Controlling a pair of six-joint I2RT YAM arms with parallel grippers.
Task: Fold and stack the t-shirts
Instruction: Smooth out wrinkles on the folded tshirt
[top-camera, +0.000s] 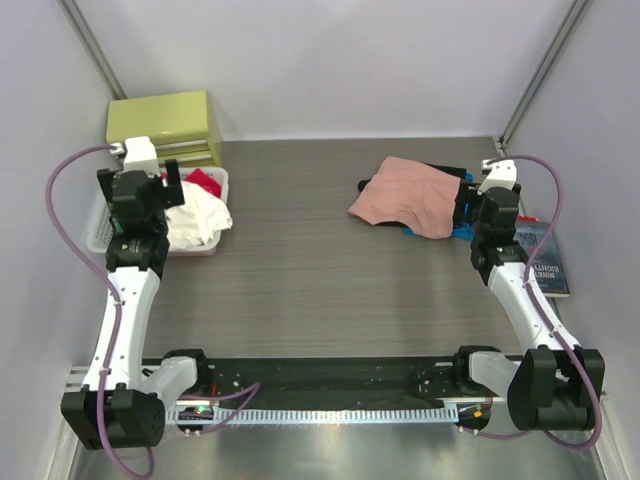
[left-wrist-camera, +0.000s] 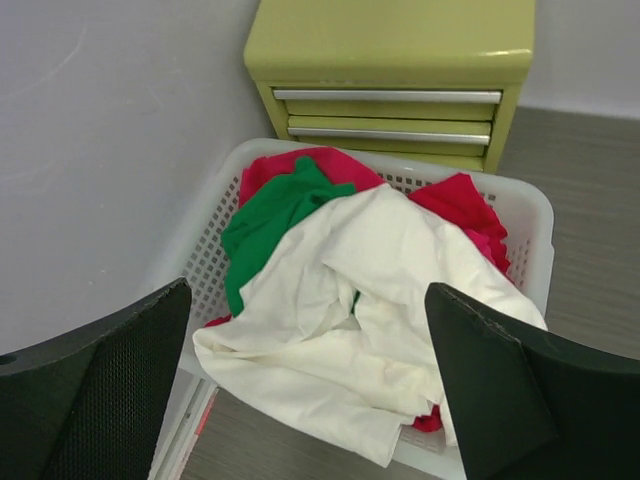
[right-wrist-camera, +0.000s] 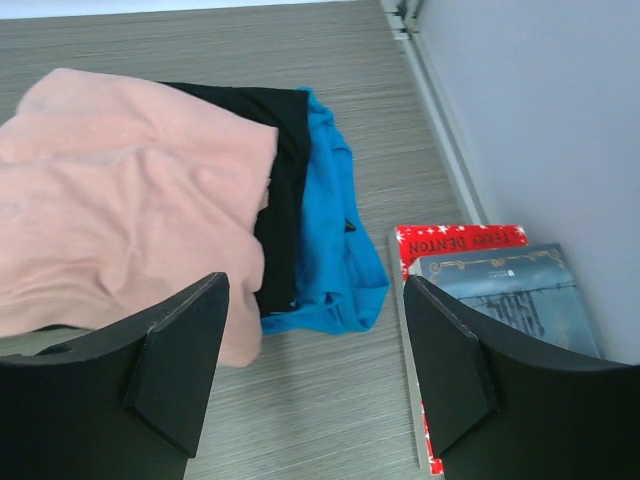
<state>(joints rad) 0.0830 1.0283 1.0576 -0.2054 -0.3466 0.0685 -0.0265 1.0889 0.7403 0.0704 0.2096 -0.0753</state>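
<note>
A stack of folded t-shirts lies at the back right of the table. The salmon-pink t-shirt (top-camera: 405, 195) (right-wrist-camera: 120, 210) is on top, with the black t-shirt (right-wrist-camera: 285, 190) under it and a blue one (right-wrist-camera: 335, 250) at the bottom. My right gripper (top-camera: 462, 207) (right-wrist-camera: 315, 370) hovers just right of the stack, open, with nothing between its fingers. My left gripper (top-camera: 172, 188) (left-wrist-camera: 310, 385) hangs open over the white basket (top-camera: 100, 235) (left-wrist-camera: 525, 215). In the basket lies a heap of a white garment (left-wrist-camera: 370, 300), a green one (left-wrist-camera: 275, 215) and a red one (left-wrist-camera: 460, 205). It touches none of them.
An olive-green drawer unit (top-camera: 165, 125) (left-wrist-camera: 390, 70) stands behind the basket at the back left. Two books (top-camera: 545, 262) (right-wrist-camera: 480, 280) lie by the right wall beside the stack. Walls enclose the table on the left, back and right.
</note>
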